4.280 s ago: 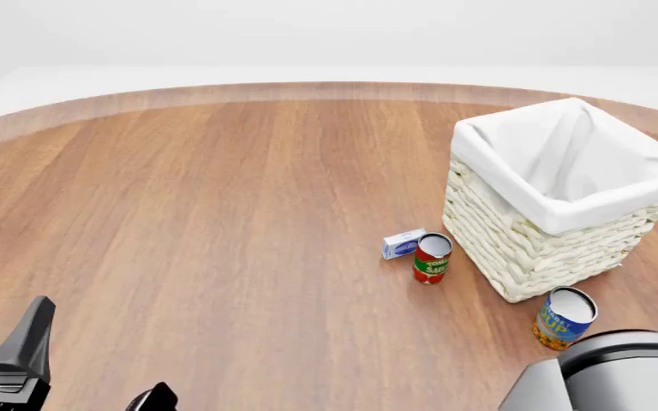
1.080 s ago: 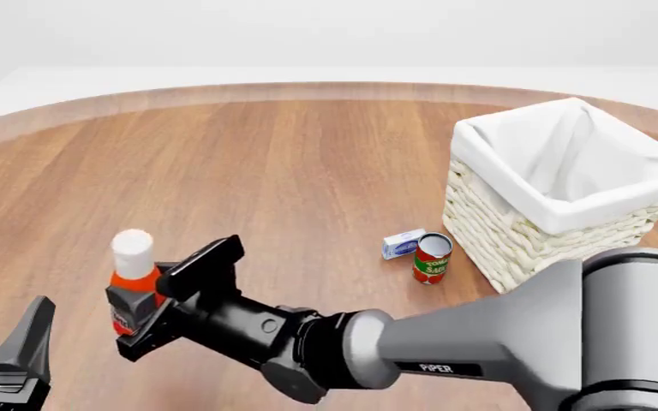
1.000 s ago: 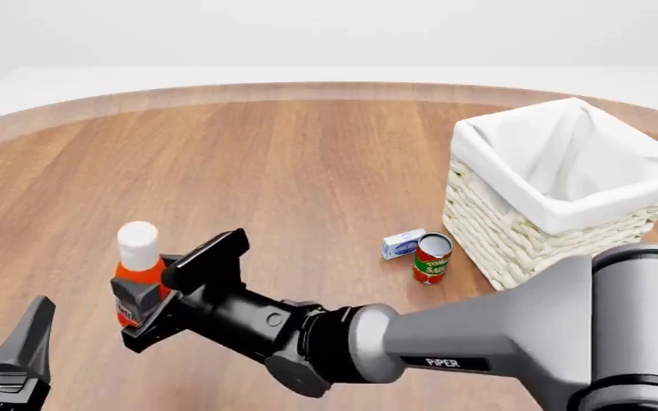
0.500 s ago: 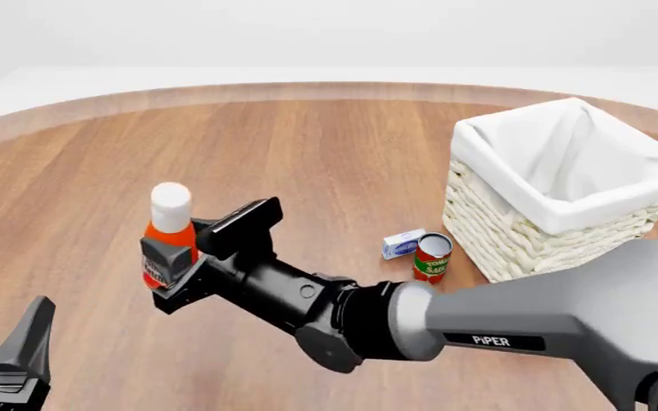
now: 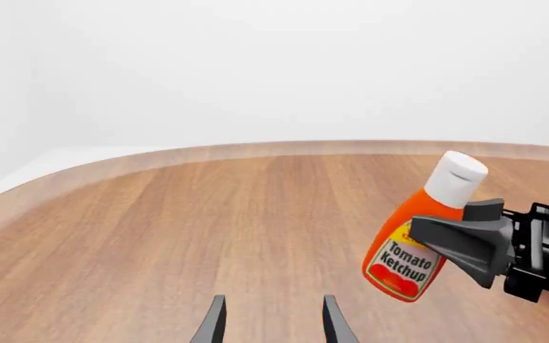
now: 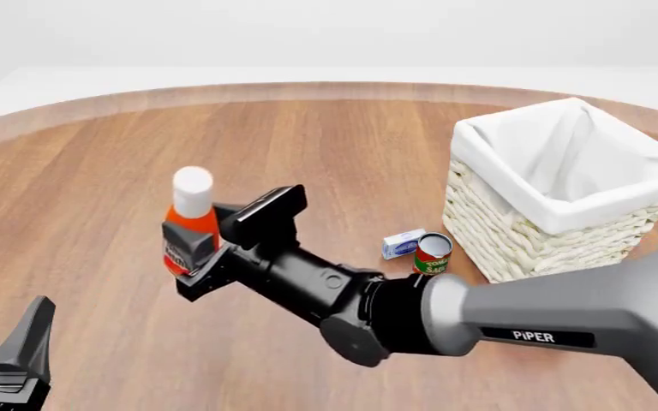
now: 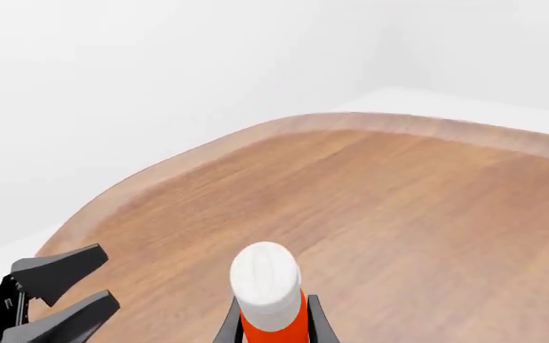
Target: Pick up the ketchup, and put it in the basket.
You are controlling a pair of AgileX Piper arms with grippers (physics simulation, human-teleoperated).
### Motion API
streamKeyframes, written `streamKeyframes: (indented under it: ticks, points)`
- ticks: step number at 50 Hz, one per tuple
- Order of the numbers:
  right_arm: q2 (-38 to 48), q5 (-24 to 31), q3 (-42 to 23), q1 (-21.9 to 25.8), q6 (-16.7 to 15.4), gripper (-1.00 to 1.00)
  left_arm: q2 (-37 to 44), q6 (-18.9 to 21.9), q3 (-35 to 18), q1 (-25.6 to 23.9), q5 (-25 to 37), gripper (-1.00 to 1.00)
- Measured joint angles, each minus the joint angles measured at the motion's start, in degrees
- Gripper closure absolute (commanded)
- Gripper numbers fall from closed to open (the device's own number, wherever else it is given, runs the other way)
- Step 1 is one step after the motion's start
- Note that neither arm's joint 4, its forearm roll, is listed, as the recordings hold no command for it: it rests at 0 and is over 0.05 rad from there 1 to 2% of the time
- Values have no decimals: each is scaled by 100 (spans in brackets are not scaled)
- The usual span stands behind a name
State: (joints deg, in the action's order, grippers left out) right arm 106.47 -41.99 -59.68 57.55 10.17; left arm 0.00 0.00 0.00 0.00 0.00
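The ketchup (image 6: 195, 224), a red-orange bottle with a white cap, is held upright above the table, left of centre in the front view. My right gripper (image 6: 217, 233) is shut on its body. It also shows in the left wrist view (image 5: 416, 239), tilted, with the right gripper (image 5: 475, 241) around it, and in the right wrist view (image 7: 266, 286) between the fingers (image 7: 229, 327). The cream wicker basket (image 6: 512, 244) with a white liner stands at the right. My left gripper (image 5: 272, 325) is open and empty, low at the near left corner (image 6: 23, 355).
A short red tomato-sauce can (image 6: 432, 253) and a small white-and-blue box (image 6: 403, 243) stand just left of the basket. My right arm (image 6: 512, 321) stretches across the near right of the table and hides what lies behind it.
My right gripper has lifted the ketchup and carried it up and to the right, towards the basket. The left arm has not moved.
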Motion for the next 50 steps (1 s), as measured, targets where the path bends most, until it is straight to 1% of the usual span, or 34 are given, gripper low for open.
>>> streamKeyframes:
  ticks: [17, 37, 50]
  points:
    - [-321, -59, 230, -102, -129, 100, 0, 0, 0, 0, 0, -100]
    - [-665, -597, 710, -304, -71, 100, 0, 0, 0, 0, 0, -100]
    - [-984, -756, 1003, -455, -116, 100, 0, 0, 0, 0, 0, -100]
